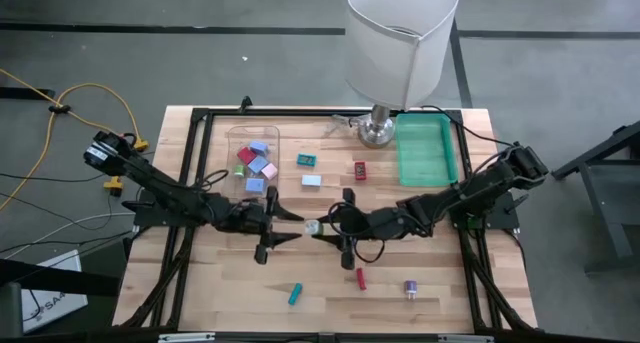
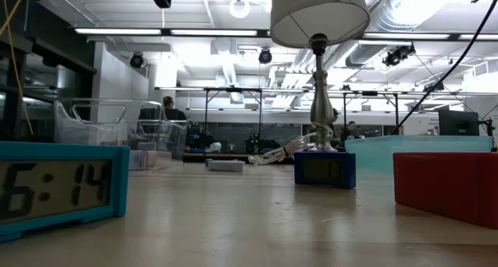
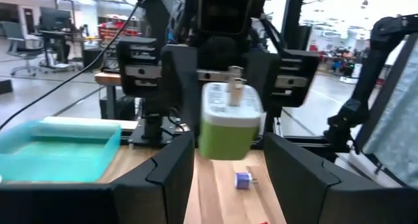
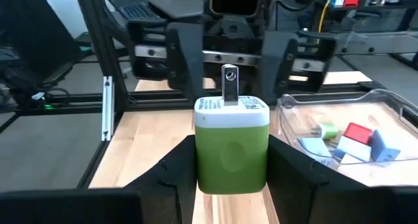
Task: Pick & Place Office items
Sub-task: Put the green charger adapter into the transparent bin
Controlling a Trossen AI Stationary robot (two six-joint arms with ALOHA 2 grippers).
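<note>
The green-and-white charger (image 4: pixel 231 144) hung over the bench's middle, pinched in my right gripper (image 4: pixel 228 165), left gripper (image 3: pixel 228 168) parted around it; several items filled the clear bin (image 1: pixel 234 138), others lay scattered.

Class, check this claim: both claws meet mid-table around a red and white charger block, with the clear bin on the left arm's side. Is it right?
One error: the charger block is green and white, as the right wrist view shows. Both claws, left claw and right claw, do meet mid-table, and the clear bin sits on the left arm's side.
</note>
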